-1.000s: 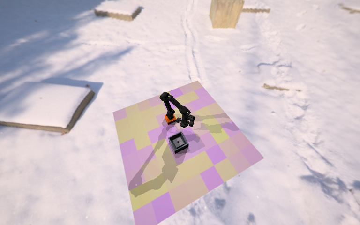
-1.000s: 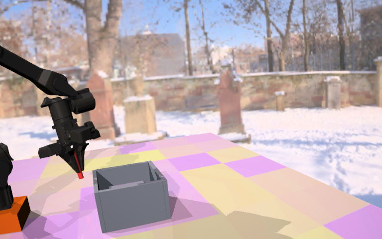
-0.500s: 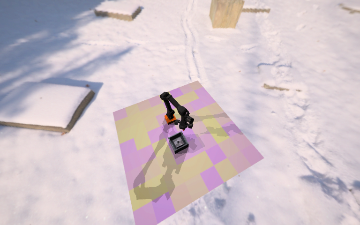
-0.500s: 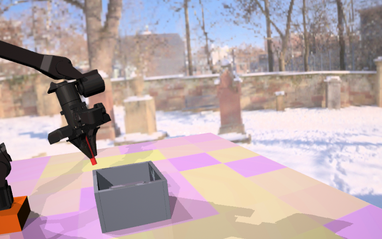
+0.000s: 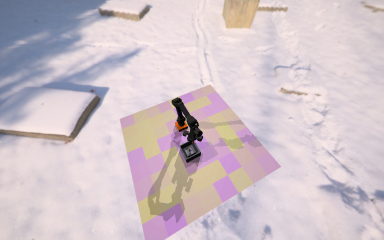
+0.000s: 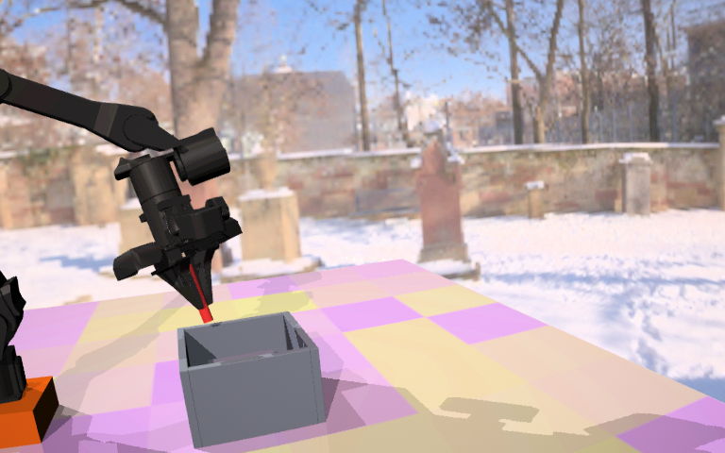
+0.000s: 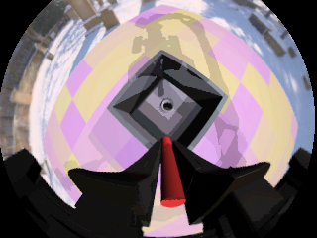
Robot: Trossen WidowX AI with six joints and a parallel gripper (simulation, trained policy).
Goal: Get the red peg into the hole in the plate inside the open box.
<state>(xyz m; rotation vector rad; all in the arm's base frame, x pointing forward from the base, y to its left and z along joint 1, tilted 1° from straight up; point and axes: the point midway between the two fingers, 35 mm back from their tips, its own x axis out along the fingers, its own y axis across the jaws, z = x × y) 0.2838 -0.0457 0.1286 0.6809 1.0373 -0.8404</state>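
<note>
Peg (image 5: 192, 142) (image 6: 200, 294) (image 7: 173, 178), red and rod-shaped, clasped between the black fingers (image 5: 192, 141) (image 6: 206, 306), which are closed upon its sides. Its long axis is inclined, nearer to upright than to level: in the exterior view the lower end points down and toward the picture's right, with the upper part leaning back to the left between the fingers. In the wrist view the same axis runs nearly up and down the picture, the broad, bright red end face at the bottom and the narrower-looking far end directed at the box. The lower tip projects beyond the fingers and lies beside the rim of the open grey box (image 5: 193, 158) (image 6: 254, 400) (image 7: 203, 121), above the level of the table; whether it touches the rim cannot be told. The box stands on the patchwork table (image 5: 198, 181) (image 6: 400, 352) (image 7: 104, 64), inward from all four edges, between the orange base (image 5: 184, 129) (image 6: 45, 406) and the table edge that, in the top view, runs from the lowest corner to the right-hand corner. At the bottom of the box is a pale plate (image 5: 186, 152) (image 7: 154, 111) with a round, dark hole (image 5: 189, 150) (image 7: 167, 105) near its middle; the peg is outside this hole.

The fingers (image 5: 190, 138) (image 6: 186, 289) have carried the red peg (image 5: 192, 142) (image 6: 206, 313) (image 7: 172, 178) closer to the grey box (image 5: 182, 152) (image 6: 248, 359) (image 7: 135, 79).
</note>
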